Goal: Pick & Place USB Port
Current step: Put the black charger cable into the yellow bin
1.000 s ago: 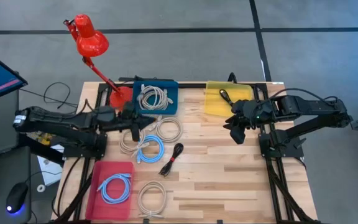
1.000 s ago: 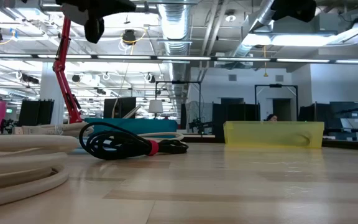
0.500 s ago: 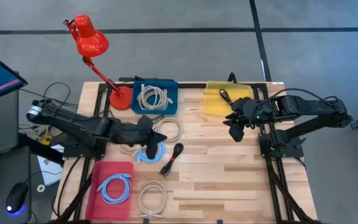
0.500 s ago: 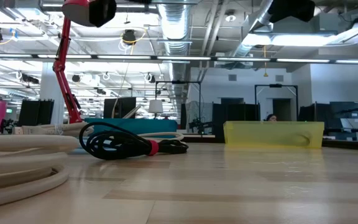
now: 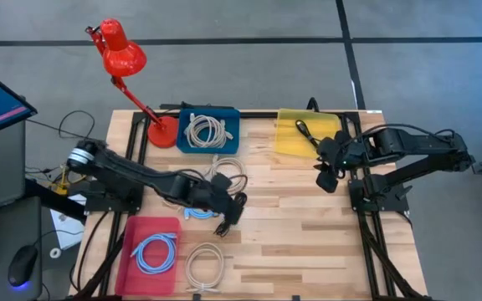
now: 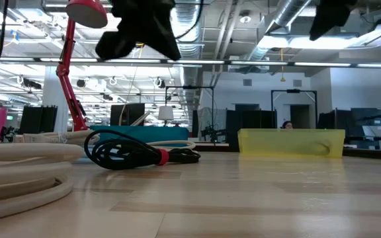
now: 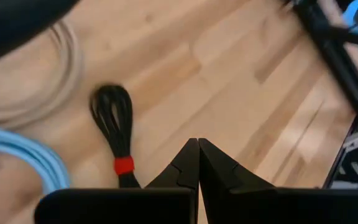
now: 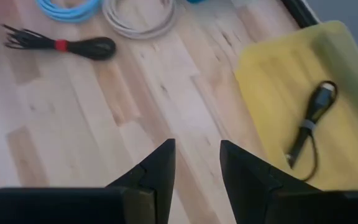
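The black USB cable bundle with a red tie (image 5: 223,226) lies flat on the wood table near its middle; it also shows in the left wrist view (image 7: 114,121) and in the low view (image 6: 131,152). My left gripper (image 5: 233,203) hangs above the bundle's far end, fingers shut (image 7: 197,144), well clear of the table in the low view (image 6: 137,30). My right gripper (image 5: 326,177) waits open (image 8: 197,149) in the air just near of the yellow tray (image 5: 308,134), which holds another black cable (image 8: 309,124).
A blue tray (image 5: 207,130) with a white cable sits at the far edge beside a red lamp (image 5: 124,54). A pink tray (image 5: 151,251) holds a blue cable. Loose white coils (image 5: 224,176) (image 5: 203,267) and a blue coil (image 5: 192,213) lie around the bundle. Bare wood stretches to the right.
My left arm has swung from beside the blue tray toward the table's middle and near side, ending over the black cable bundle. My right gripper has shifted slightly toward the table's right edge. The cables have stayed where they were.
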`<state>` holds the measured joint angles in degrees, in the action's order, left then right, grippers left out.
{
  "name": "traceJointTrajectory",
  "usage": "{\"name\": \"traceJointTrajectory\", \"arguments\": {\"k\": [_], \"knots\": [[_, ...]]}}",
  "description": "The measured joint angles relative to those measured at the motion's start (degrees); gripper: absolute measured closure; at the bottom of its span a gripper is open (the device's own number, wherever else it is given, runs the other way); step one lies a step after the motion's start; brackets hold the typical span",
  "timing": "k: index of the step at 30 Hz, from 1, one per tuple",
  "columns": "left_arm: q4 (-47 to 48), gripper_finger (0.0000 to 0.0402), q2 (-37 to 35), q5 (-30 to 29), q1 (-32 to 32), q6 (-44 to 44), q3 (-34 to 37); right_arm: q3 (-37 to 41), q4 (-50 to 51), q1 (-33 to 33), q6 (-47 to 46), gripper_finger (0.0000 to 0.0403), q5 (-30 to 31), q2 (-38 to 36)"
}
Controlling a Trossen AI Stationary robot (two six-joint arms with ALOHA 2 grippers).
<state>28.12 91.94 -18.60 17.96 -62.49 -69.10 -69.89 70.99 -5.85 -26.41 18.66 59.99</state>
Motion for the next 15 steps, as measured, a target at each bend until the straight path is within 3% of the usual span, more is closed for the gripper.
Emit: {"name": "traceJointTrajectory", "arguments": {"k": [9, 15], "knots": [[0.0, 0.0393, 6.8, 9.1, -0.1, -2.9, -0.6, 0.0, 2.0, 0.0, 0.9, 0.0284, 1.7, 0.0], [0.1, 0.0341, 9.3, 9.6, -1.5, -2.3, -0.6, 0.0, 1.9, 0.0, 3.0, 0.0284, 1.7, 0.0]]}}
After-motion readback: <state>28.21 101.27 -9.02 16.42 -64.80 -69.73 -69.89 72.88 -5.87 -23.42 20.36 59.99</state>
